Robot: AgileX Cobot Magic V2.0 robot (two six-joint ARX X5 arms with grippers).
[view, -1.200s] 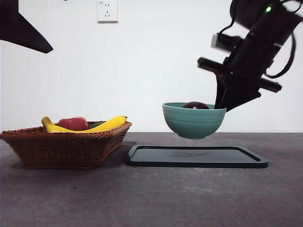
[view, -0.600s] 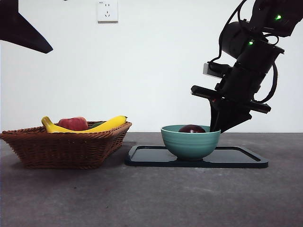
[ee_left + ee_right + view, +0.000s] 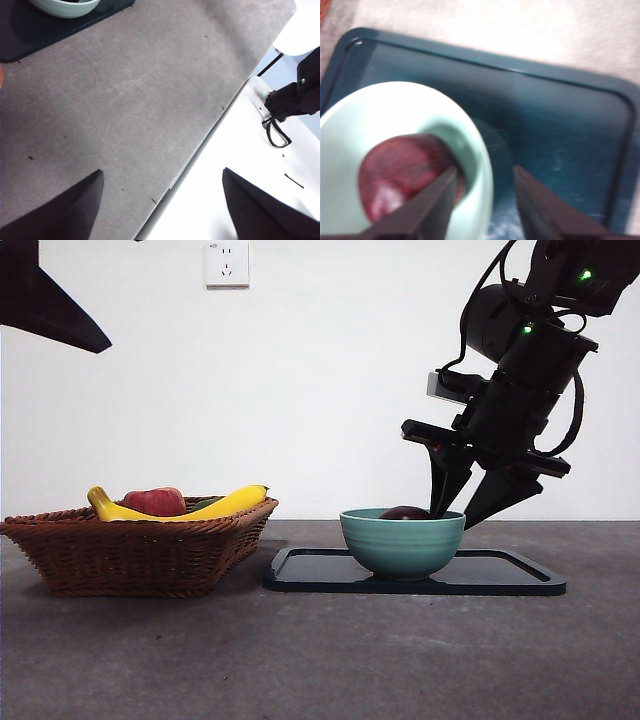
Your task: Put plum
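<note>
Front view: the right gripper (image 3: 455, 518) straddles the bowl (image 3: 402, 541) rim, jaws spread, one inside and one outside. The plum (image 3: 405, 513) lies in the bowl, just beside the inner jaw. The bowl stands on the tray (image 3: 500, 578).

Left wrist view: the left gripper (image 3: 160, 200) hangs wide open over the table (image 3: 125, 100), holding nothing.

Right wrist view: the rim (image 3: 482, 165) sits between the parted jaws, the plum (image 3: 402, 175) by the inner one.

Plum (image 3: 405, 512) mostly hidden behind bowl (image 3: 402, 541) wall beside the right gripper (image 3: 463, 517); wrist view blurred, bowl (image 3: 395, 165) cut by frame edge beneath its jaws.
</note>
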